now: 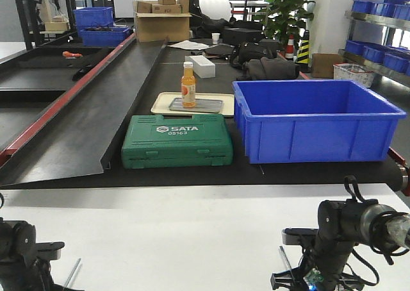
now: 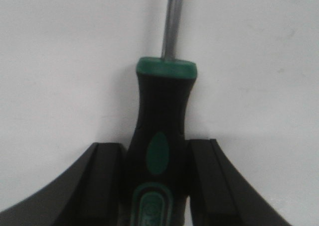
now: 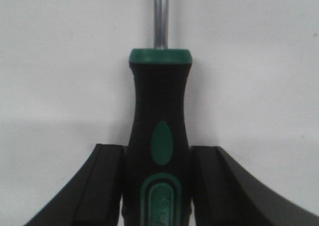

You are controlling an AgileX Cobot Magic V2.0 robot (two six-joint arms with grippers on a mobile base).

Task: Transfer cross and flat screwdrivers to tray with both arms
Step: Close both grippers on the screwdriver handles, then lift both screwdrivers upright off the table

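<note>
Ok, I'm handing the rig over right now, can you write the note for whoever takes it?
Left end effector: shut on the left screwdriver, by the handle, white table beneath.
Right end effector: shut on the right screwdriver, by the handle.
Grey tray: far side, behind the green case, sitting in the beige tray, orange bottle on it.
Done: both grasps.
To do: carry both across and release into the tray; neither is there yet.

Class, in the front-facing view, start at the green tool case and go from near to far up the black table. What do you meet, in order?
green tool case → beige tray → white box → large cardboard box
</note>
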